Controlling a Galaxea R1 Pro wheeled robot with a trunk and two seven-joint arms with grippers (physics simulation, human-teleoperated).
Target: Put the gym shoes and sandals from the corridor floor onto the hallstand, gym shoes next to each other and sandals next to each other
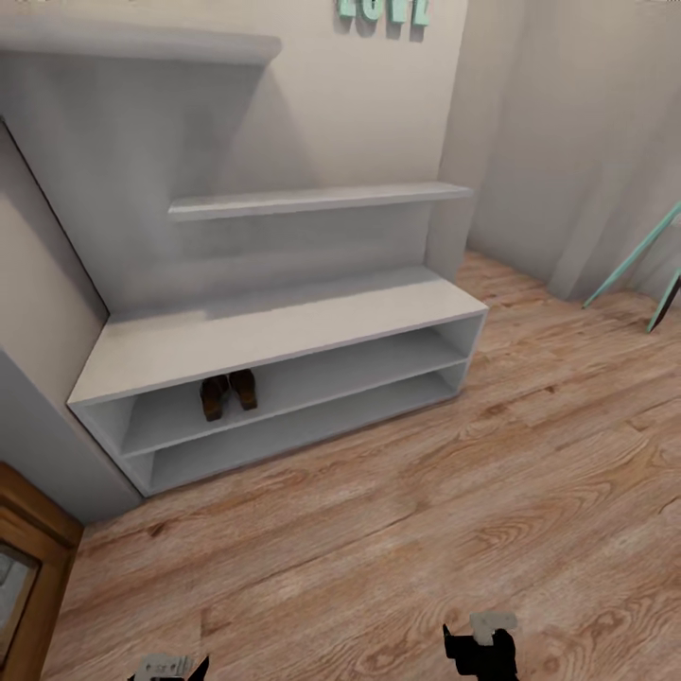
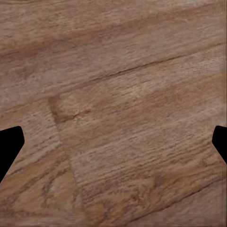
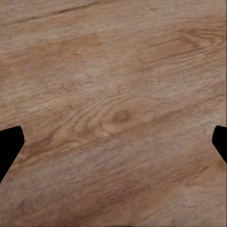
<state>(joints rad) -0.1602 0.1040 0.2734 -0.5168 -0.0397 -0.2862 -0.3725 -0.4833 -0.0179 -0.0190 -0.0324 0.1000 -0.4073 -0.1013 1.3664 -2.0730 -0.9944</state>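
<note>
While my left tool point(image 2: 113, 142) and right tool point(image 3: 113, 142) hang wide open, empty, over the corridor floor point(image 1: 397, 530), two sandals point(image 1: 228, 393) sit side by side on the hallstand point(image 1: 284, 331) upper shelf tier, long axes running front-to-back.

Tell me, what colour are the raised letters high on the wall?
Pale mint-green letters, clearest in the head view.

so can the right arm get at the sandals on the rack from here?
Probably not yet. The right gripper hangs open low over the floor, with bare planks between it and the hallstand. The sandals sit back on the upper shelf tier, toward the left.
</note>
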